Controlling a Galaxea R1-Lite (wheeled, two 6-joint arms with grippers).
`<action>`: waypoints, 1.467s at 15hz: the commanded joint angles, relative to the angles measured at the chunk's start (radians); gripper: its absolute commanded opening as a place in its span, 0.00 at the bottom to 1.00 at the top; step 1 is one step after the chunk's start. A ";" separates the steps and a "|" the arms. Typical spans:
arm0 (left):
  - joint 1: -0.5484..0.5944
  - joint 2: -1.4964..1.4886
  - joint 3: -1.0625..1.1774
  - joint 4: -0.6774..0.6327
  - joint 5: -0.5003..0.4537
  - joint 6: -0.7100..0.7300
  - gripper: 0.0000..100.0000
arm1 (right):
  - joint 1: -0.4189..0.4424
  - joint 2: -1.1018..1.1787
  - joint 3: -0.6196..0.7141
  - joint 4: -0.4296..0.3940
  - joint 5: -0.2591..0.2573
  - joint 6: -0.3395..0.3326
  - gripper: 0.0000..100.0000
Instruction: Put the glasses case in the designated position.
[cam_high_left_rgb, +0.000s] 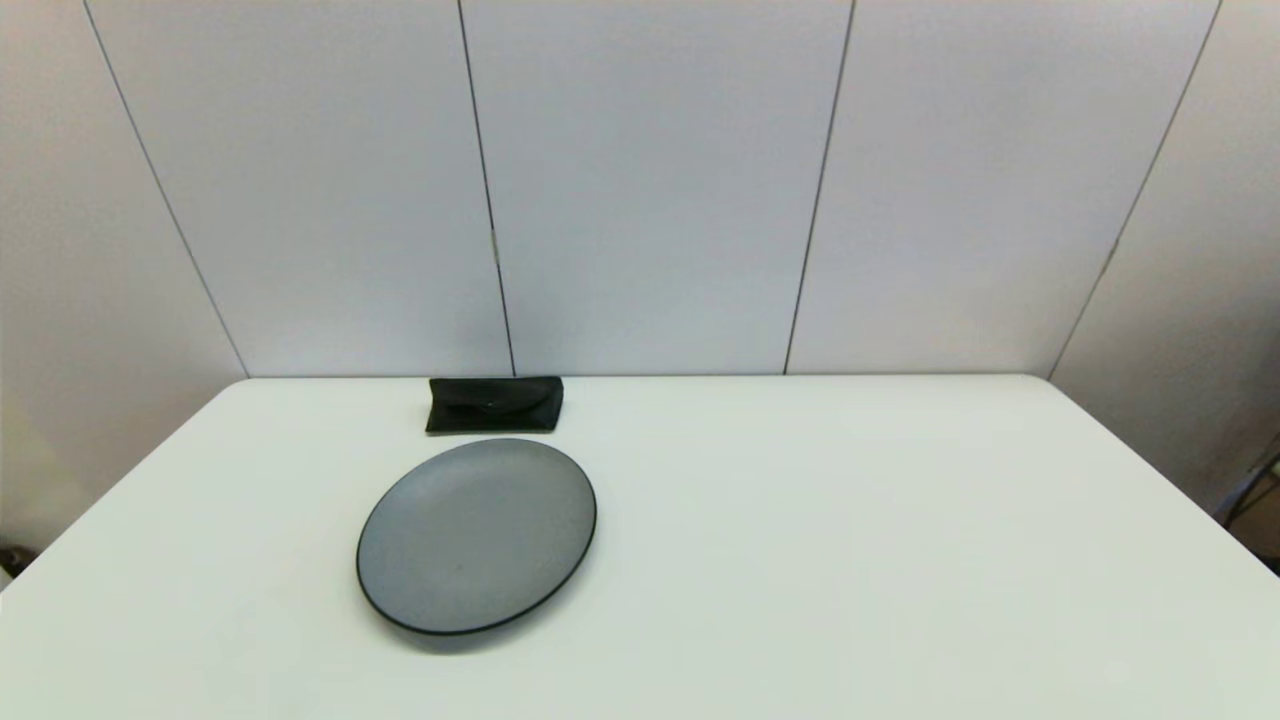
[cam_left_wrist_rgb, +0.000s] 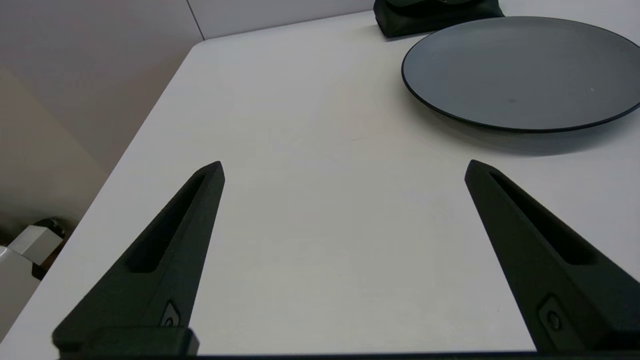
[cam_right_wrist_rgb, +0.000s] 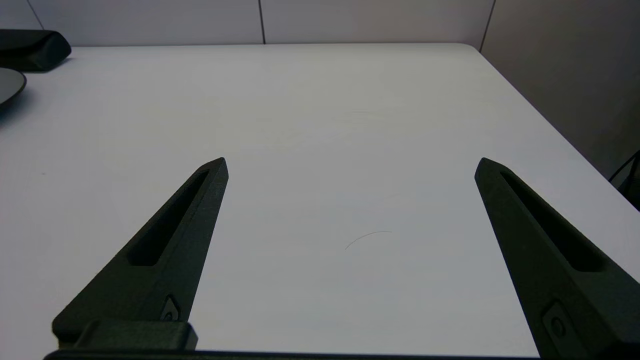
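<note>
Currently: white table, panelled wall behind. Glasses case at far edge, 12 o'clock of grey plate, just apart. Left gripper, right gripper: wide open, empty, over bare tabletop.

The glasses case is lying at the table's far edge against the wall, just beyond the plate, at its twelve o'clock; the plate is sitting left of centre.

left end effector: matte black tapered fingers, slotted, one screw each | right end effector: same
</note>
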 joint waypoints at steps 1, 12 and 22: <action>0.000 -0.105 0.057 -0.017 0.001 0.000 1.00 | 0.001 0.002 0.000 0.000 0.000 0.000 1.00; 0.000 -0.151 0.063 -0.026 -0.014 -0.005 1.00 | 0.001 0.002 0.000 -0.001 0.000 0.000 1.00; 0.000 -0.151 0.063 -0.026 -0.014 -0.005 1.00 | 0.001 0.002 0.000 -0.001 0.000 0.000 1.00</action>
